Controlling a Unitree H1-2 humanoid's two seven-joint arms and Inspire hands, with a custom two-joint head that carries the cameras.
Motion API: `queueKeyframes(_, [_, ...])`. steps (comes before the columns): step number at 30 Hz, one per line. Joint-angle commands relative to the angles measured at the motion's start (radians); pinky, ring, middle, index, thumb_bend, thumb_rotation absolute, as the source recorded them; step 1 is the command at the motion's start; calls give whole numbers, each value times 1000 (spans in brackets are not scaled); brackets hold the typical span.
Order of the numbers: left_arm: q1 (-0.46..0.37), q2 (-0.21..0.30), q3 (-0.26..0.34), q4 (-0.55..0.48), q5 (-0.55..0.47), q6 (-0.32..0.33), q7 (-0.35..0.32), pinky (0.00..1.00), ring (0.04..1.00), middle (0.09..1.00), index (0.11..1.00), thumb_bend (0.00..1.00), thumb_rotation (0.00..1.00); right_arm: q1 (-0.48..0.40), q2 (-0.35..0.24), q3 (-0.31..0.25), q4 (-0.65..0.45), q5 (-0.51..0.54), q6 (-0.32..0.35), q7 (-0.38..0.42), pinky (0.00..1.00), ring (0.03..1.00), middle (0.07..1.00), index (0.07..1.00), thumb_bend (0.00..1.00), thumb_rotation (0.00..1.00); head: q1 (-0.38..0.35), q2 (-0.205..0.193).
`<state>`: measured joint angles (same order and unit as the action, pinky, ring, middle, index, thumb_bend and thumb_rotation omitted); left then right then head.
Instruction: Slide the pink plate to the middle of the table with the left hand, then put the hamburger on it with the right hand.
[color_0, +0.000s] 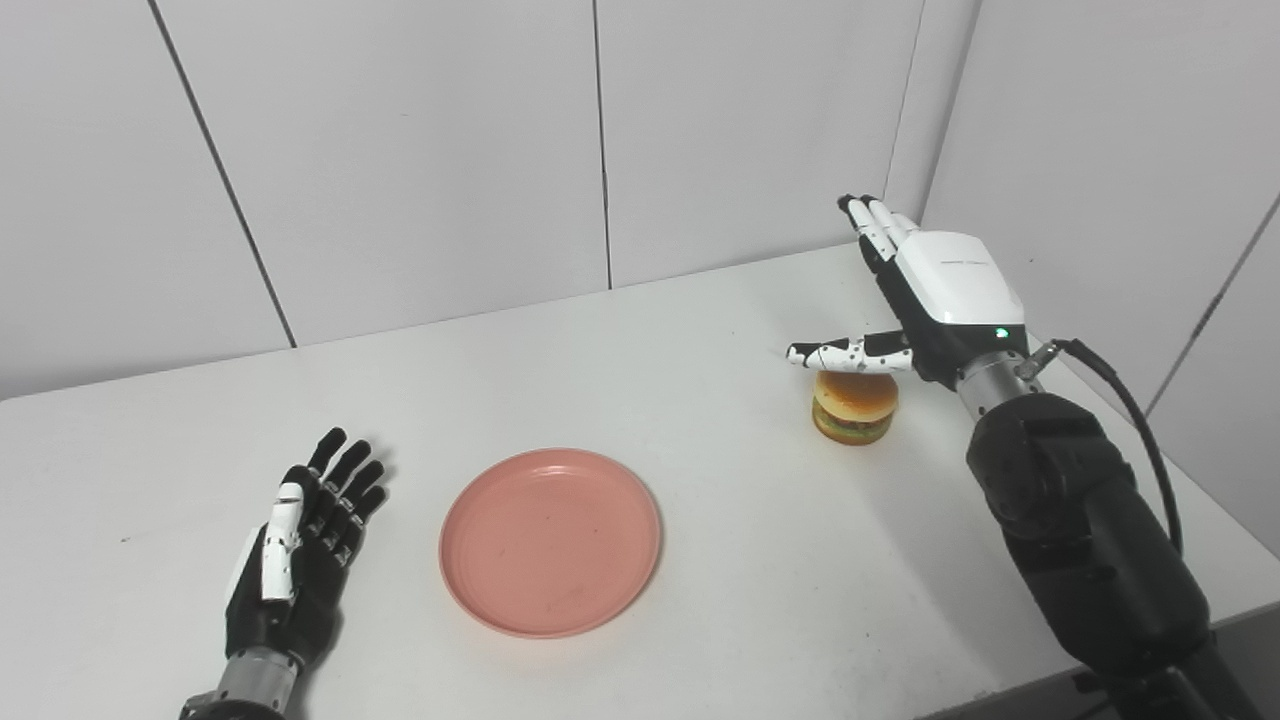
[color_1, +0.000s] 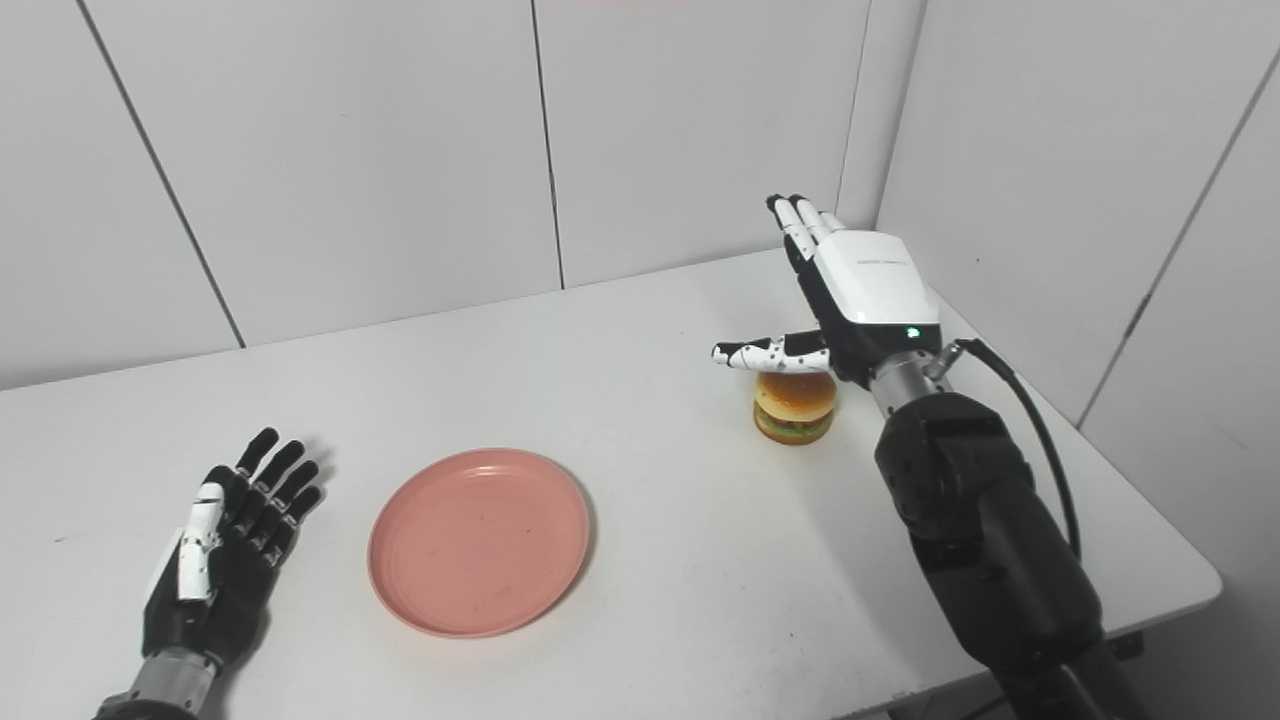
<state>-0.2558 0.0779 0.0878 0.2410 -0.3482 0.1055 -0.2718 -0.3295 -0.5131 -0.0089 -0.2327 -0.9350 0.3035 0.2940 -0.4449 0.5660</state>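
**Pink plate near mid-table, hamburger off to its right under an open hand**

Pink and empty, the plate lies flat on the white table, a little toward the near edge, and serves as the landmark for the rest. To its left, near but apart from the rim, the left hand rests with palm up and fingers spread, holding nothing. To the plate's right and farther back stands the hamburger, upright on the tabletop and well apart from the plate. The right hand sits raised over the hamburger, fingers stretched straight toward the wall and thumb pointing back toward the plate just above the bun; whether the thumb touches the bun cannot be told. It grips nothing.

Only the right eye view shows the table's near-right corner; the left eye view cuts that corner off at the frame's edge. Both views show the back edge meeting the panelled wall.

Bare tabletop runs between plate and hamburger, and a broad clear strip lies behind the plate up to the wall. The hamburger stands nearer the right edge than the plate does.
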Motion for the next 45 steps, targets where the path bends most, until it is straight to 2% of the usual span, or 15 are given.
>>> queueKeyframes(1, [15, 15, 8, 37, 3, 44, 11, 943, 921, 928, 920, 313, 1000, -49, -24, -4, 23, 2, 20, -8, 793, 943, 994, 1000, 1000, 665, 0, 0])
queueKeyframes(6, [12, 21, 12, 40, -3, 42, 7, 946, 920, 925, 916, 318, 1000, -57, -27, 10, 104, 17, 7, -19, 810, 933, 976, 1000, 1000, 703, 0, 11])
queueKeyframes(14, [14, 28, 12, 38, -8, 45, 8, 943, 919, 927, 918, 321, 1000, -75, -33, 38, 195, 23, 33, -3, 792, 923, 972, 1000, 1000, 708, 0, 24])
queueKeyframes(18, [12, 31, 11, 40, -10, 45, 9, 941, 914, 921, 915, 326, 1000, -87, -35, 48, 233, 34, 35, 2, 818, 927, 976, 1000, 1000, 707, -2, 29])
queueKeyframes(27, [15, 36, 8, 36, -10, 45, 7, 941, 917, 924, 917, 341, 1000, -103, -47, 82, 274, 23, 86, 24, 715, 907, 972, 996, 1000, 716, -1, 40])
queueKeyframes(32, [18, 36, 8, 26, -12, 53, 9, 942, 920, 927, 920, 346, 1000, -108, -58, 90, 303, 44, 84, 33, 781, 921, 979, 995, 1000, 712, -1, 45])
queueKeyframes(45, [21, 40, 9, 12, -16, 64, 4, 949, 919, 927, 920, 355, 1000, -114, -83, 111, 299, 64, 142, 89, 724, 855, 926, 951, 1000, 627, 0, 59])
